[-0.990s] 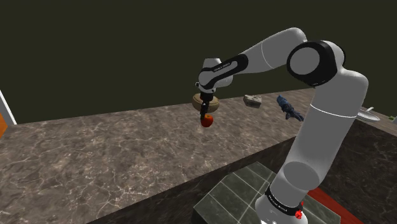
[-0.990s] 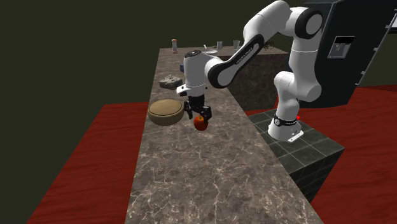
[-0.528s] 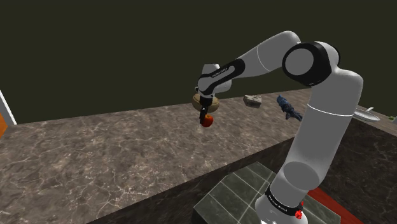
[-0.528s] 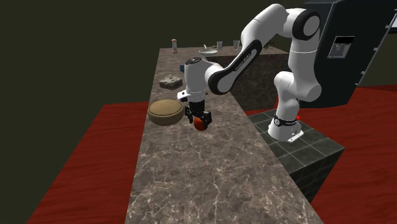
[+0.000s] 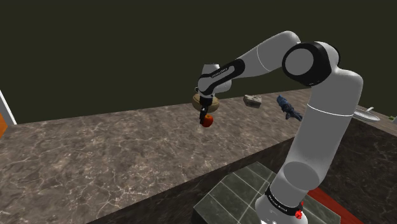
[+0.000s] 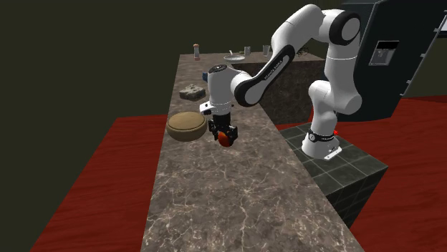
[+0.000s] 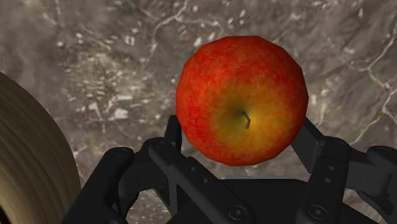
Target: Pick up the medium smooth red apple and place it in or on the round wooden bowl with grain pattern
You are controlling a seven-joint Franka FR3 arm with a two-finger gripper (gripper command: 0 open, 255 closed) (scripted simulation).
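The gripper (image 6: 223, 132) is closed on the apple (image 7: 242, 98), one black finger pressing each side, and the fruit still rests on the counter (image 6: 236, 193) just beside the bowl (image 6: 188, 124), on the bowl's side toward the stand. The main risk is a slip. The apple is round and smooth and bulges well past the fingertips, so the hold looks shallow, and a quick sideways swing could roll it out of the grip. If it dropped short of the bowl, it would probably roll along the counter and might go over the edge. A second risk is height. If the apple is carried across too low, it or the fingers could strike the bowl's rim and shove or tip the bowl. Releasing off-centre could bounce the fruit off the rim. The apple does not yet clear the counter. The finger pads are hidden behind the fruit, so the exact contact is unclear. In the wrist view the bowl is cut off, showing just a curved, ribbed wall. In the shoulder view the hand covers most of it. Small items beyond the bowl are too small to identify.
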